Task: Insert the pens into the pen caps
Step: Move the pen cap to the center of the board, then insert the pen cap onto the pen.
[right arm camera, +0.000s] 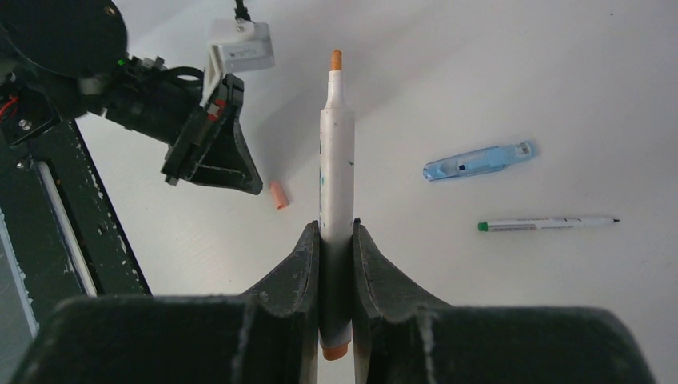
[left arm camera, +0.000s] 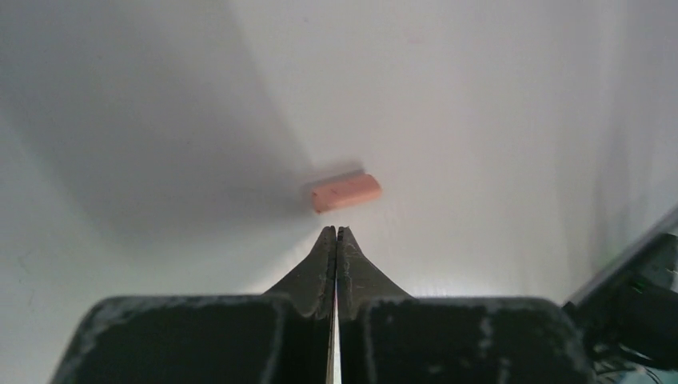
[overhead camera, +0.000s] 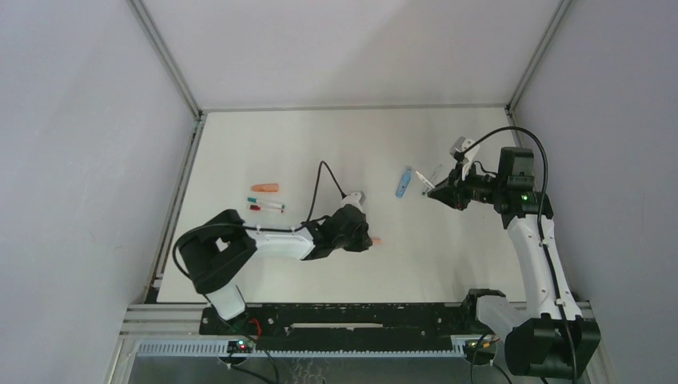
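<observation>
The left tool (left arm camera: 336, 234) is clenched empty, a salmon cap (left arm camera: 345, 193) just beyond its tips. The right tool (right arm camera: 337, 232) grasps an orange-tipped pen (right arm camera: 337, 152), lower barrel hidden within its grip.

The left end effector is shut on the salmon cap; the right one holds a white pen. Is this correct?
No. The left end effector is shut empty; the salmon cap lies beyond its tips, as the left wrist view shows. The rest stands.
</observation>
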`<state>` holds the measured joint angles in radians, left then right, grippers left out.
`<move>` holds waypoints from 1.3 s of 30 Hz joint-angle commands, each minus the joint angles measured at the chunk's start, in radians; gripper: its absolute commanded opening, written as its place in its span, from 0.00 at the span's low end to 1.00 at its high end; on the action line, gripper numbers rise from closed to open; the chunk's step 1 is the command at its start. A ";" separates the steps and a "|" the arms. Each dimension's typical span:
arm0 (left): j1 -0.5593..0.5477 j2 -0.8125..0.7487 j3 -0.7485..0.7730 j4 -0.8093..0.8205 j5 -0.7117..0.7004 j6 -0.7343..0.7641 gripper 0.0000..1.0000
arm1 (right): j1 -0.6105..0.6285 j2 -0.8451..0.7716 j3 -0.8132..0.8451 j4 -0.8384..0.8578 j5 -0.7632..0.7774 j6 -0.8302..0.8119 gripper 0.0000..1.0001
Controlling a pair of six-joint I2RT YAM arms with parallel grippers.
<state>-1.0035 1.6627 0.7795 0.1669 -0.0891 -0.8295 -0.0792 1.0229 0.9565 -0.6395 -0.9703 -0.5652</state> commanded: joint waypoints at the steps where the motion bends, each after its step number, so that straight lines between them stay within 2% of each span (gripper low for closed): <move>1: 0.002 0.066 0.092 -0.087 -0.055 -0.004 0.00 | -0.014 -0.021 0.001 0.005 -0.022 0.009 0.00; 13: 0.040 0.191 0.234 -0.160 -0.108 0.046 0.00 | -0.016 -0.021 0.000 0.000 -0.023 0.006 0.00; 17: 0.054 0.179 0.255 -0.160 -0.113 0.069 0.00 | -0.019 -0.022 0.001 0.000 -0.020 0.004 0.00; 22: 0.054 0.028 0.167 -0.139 -0.192 0.132 0.00 | -0.021 -0.025 0.001 0.000 -0.022 0.003 0.00; 28: 0.050 -0.291 -0.018 0.038 -0.209 0.310 0.02 | -0.021 -0.029 0.001 -0.001 -0.021 0.002 0.00; 32: 0.049 -0.467 -0.086 0.132 -0.201 0.395 0.05 | -0.028 -0.030 0.001 -0.005 -0.037 0.000 0.00; 34: 0.049 -0.541 -0.121 0.175 -0.204 0.422 0.12 | -0.033 -0.032 -0.003 -0.005 -0.052 -0.002 0.00; 36: 0.050 -0.590 -0.150 0.210 -0.218 0.427 0.28 | -0.037 -0.036 -0.012 0.005 -0.068 0.002 0.00; 37: 0.053 -0.605 -0.168 0.232 -0.226 0.417 0.42 | -0.038 -0.037 -0.016 0.009 -0.077 0.005 0.00; 39: 0.067 -0.616 -0.212 0.297 -0.204 0.372 0.77 | -0.040 -0.035 -0.028 0.035 -0.084 0.034 0.00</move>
<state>-0.9508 1.0706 0.6453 0.3317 -0.2871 -0.4603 -0.1120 1.0054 0.9501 -0.6445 -1.0058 -0.5659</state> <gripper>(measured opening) 0.551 0.203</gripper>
